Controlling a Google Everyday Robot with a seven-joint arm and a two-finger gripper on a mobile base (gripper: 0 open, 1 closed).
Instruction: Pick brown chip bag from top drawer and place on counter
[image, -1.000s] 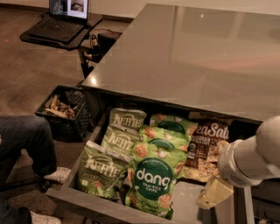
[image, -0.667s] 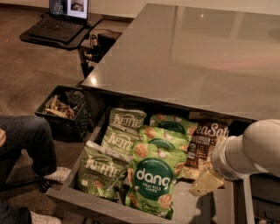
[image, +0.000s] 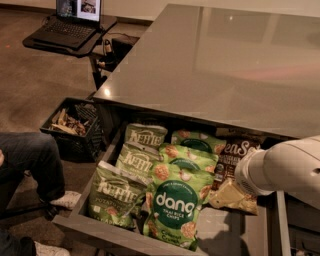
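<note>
- The top drawer (image: 102, 231) is seen pulled open below the near edge of the counter (image: 225, 65).
- The brown chip bag (image: 231, 161) is found lying in the drawer toward its right side, just under the counter's near edge; part of its white lettering is shown at the top, and its tan lower end is spread on the drawer bottom.
- The white arm (image: 285, 167) is brought in from the right, below the counter's near right corner.
- The gripper (image: 241, 175) is placed at the arm's tip, right over the brown chip bag's right half; whether it is released or clenched cannot be told.
- Three green Kettle bags (image: 134, 161) are stacked along the drawer's left side.
- A green dang bag (image: 175, 207) is laid at the drawer front, with two more green bags (image: 196, 145) behind it, touching the brown bag's left edge.
- A black crate (image: 75, 125) with scraps is set on the floor off the counter's near left corner.
- A laptop (image: 75, 17) is kept on a small black table (image: 47, 44) beyond the counter's left edge.
- A jeans-clad leg (image: 30, 160) and a shoe (image: 62, 200) are seen at lower left.
</note>
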